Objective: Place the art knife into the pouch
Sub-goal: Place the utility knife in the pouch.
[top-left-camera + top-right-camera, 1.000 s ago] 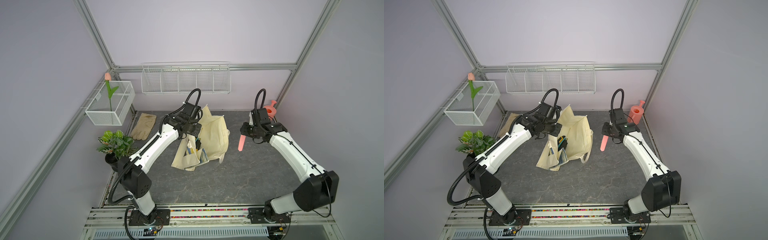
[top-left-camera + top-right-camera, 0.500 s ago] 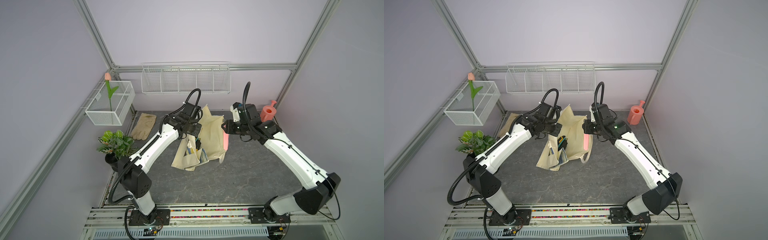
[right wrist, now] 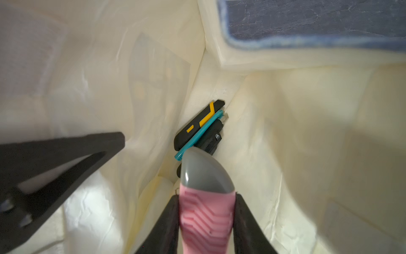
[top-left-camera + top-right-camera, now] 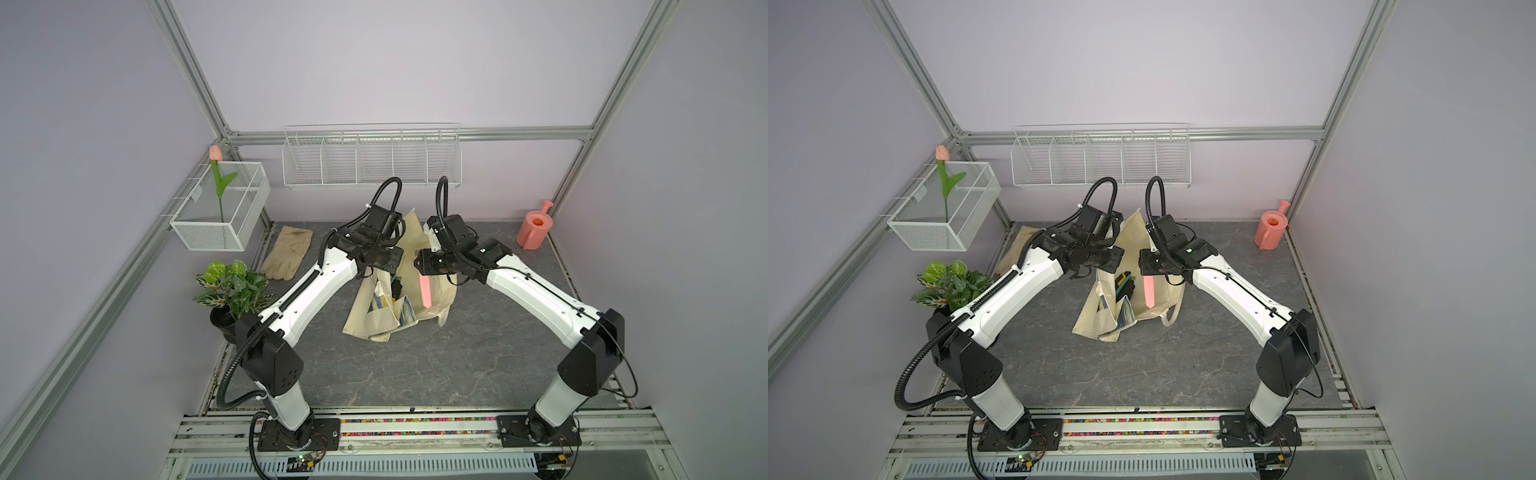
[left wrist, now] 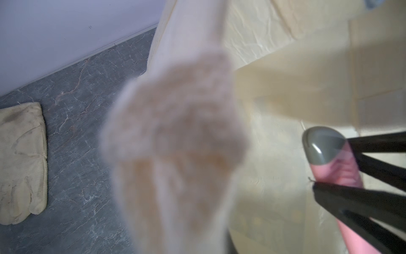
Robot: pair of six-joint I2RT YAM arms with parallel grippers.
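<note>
In both top views the pouch (image 4: 365,320) (image 4: 1096,316) sits at the centre of the frame on the grey table (image 4: 415,374), with one side pulled upward. The left gripper (image 4: 384,266) (image 4: 1100,266) sits at that raised edge, jaws closed, apparently pinching the fabric. Its own wrist view shows none of its own fingers, with blurred cream cloth hard against the lens across the middle.

The right gripper (image 4: 424,266) (image 4: 1148,266) clamps the pink art knife (image 4: 424,291) (image 4: 1149,293), which is held near its grey end with the long pink end sticking out, over the pouch's open mouth. From above I cannot tell whether that end has passed the rim.

The right wrist view looks straight down into the pouch. Both black fingers (image 3: 171,217) press the ribbed pink handle (image 3: 206,215). Beyond the grey end, a black-and-yellow cutter (image 3: 198,123) and a teal tool (image 3: 200,134) lie together in the fold at the bottom. The top views show these as dark shapes with touches of yellow and teal.

The left wrist view catches the knife (image 5: 329,158) from the side, with the right gripper's fingers (image 5: 362,198) around it. It also shows the beige gloves (image 5: 22,162) lying flat on the table, which appear left of centre in a top view (image 4: 289,253). A pink watering can (image 4: 534,226) stands at the right, well apart.
</note>
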